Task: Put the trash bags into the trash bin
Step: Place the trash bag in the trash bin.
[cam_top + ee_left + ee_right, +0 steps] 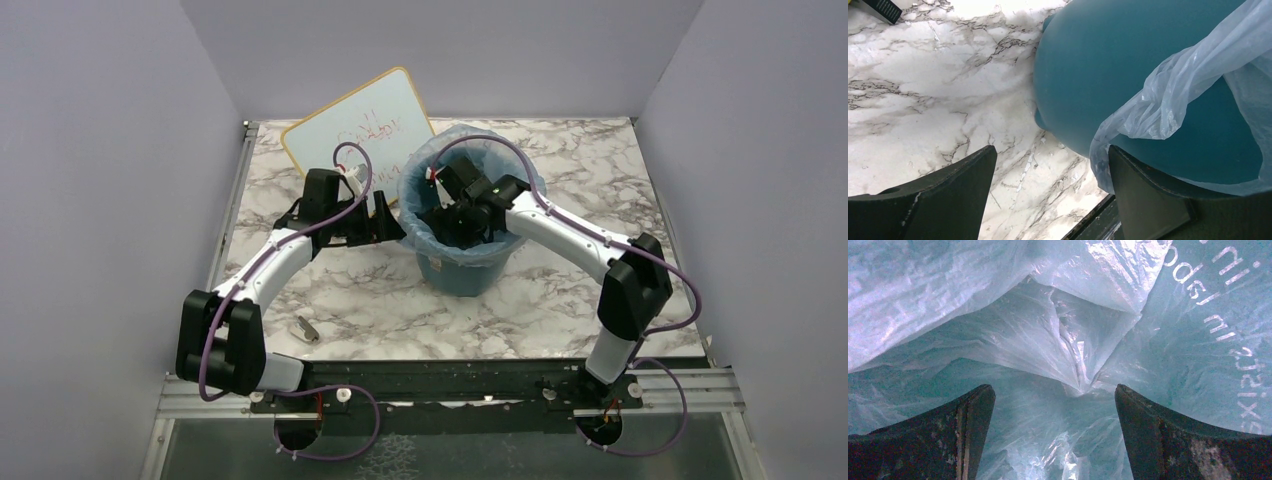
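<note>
The teal-blue trash bin stands mid-table. The pale-blue trash bag lines it, its edge folded over the rim. My right gripper reaches down inside the bin, open, with crinkled bag film spread in front of its fingertips. My left gripper is open beside the bin's left wall. In the left wrist view the bin wall fills the right, and the bag's hanging edge drapes down to my right finger. Nothing is between the jaws.
A small whiteboard with red writing leans behind the bin at the back left. A small grey object lies on the marble table near the left arm. Grey walls enclose the table on three sides.
</note>
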